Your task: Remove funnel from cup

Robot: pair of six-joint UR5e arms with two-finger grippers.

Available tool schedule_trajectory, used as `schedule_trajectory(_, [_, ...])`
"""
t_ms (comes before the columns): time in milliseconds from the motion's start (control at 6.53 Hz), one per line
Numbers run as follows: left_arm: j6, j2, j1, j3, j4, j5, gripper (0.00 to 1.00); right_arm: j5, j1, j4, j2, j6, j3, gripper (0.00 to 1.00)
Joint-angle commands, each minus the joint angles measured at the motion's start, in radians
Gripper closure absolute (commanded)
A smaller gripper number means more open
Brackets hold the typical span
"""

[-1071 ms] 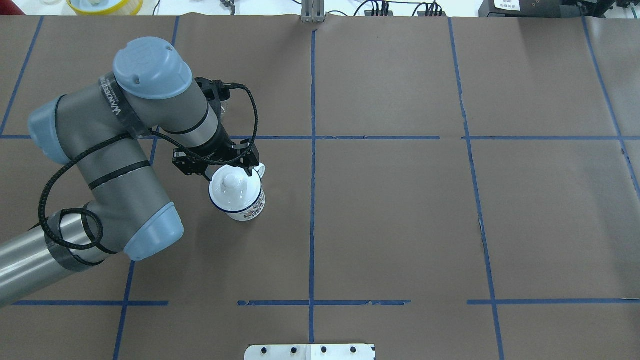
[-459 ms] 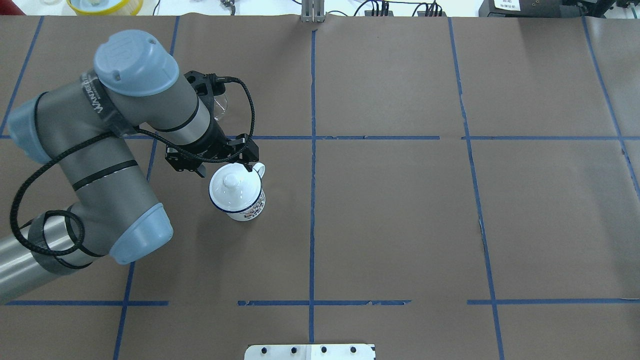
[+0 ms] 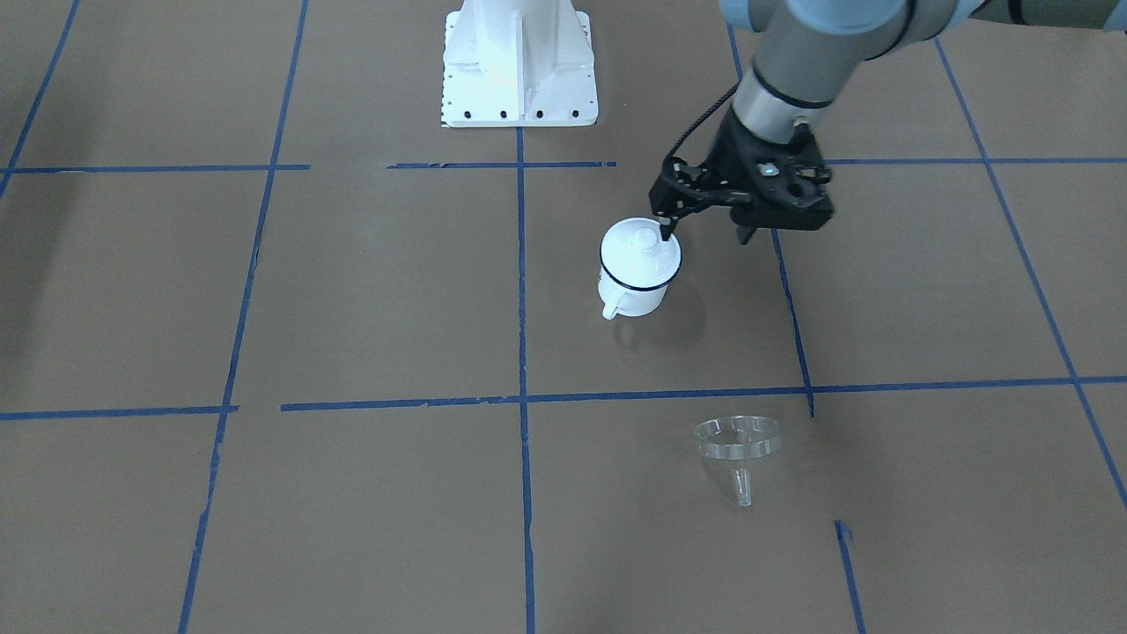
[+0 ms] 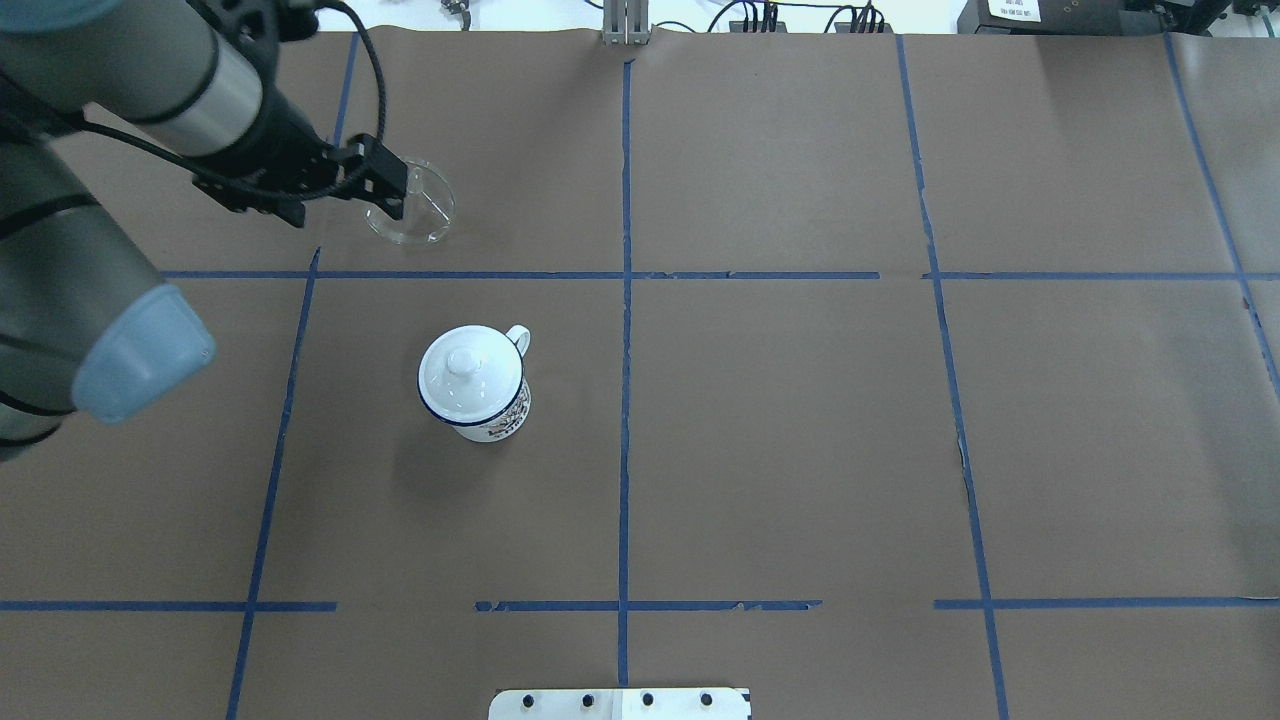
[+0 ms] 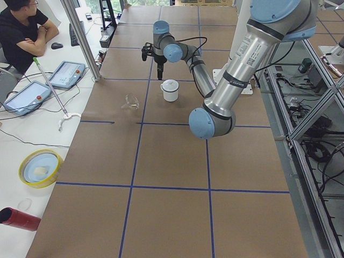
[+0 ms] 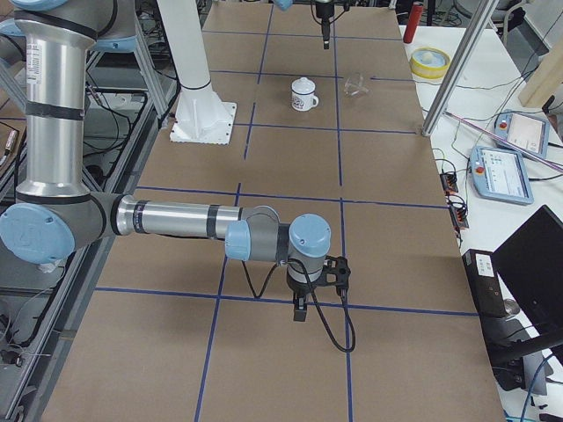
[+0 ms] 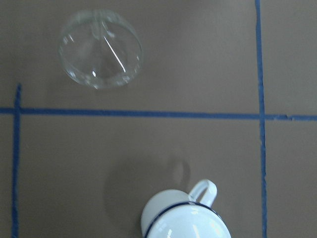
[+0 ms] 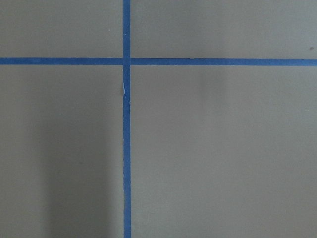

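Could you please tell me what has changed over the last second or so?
The left hand, open and empty, lifted up and away from the lidded cup; it took hold of nothing. The cup, its lid and the funnel lying on its side stayed put.

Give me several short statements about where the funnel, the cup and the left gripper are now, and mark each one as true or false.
1. The funnel sits inside the cup. False: it lies on the table, apart from the cup, across a blue tape line.
2. A white lid with a knob covers the cup. True.
3. The left gripper holds the funnel. False: it is open and empty.
4. The cup stands upright. True.
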Motion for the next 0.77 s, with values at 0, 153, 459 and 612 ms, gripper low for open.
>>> schedule_trajectory(0, [0.286, 0.079, -0.103, 0.003, 0.0, -0.006, 0.0, 0.0, 0.0, 0.0, 0.0, 0.0, 0.0, 0.0])
schedule_trajectory(153, [0.479, 0.13, -0.16, 0.044, -0.011, -0.007, 0.0, 0.0, 0.0, 0.0, 0.0, 0.0, 0.0, 0.0])
schedule_trajectory(459, [0.809, 0.137, -0.36, 0.215, -0.014, -0.131, 0.0, 0.0, 0.0, 0.0, 0.0, 0.0, 0.0, 0.0])
schedule_trajectory(612, [0.87, 0.196, -0.418, 0.266, -0.014, -0.144, 0.0, 0.0, 0.0, 0.0, 0.0, 0.0, 0.0, 0.0])
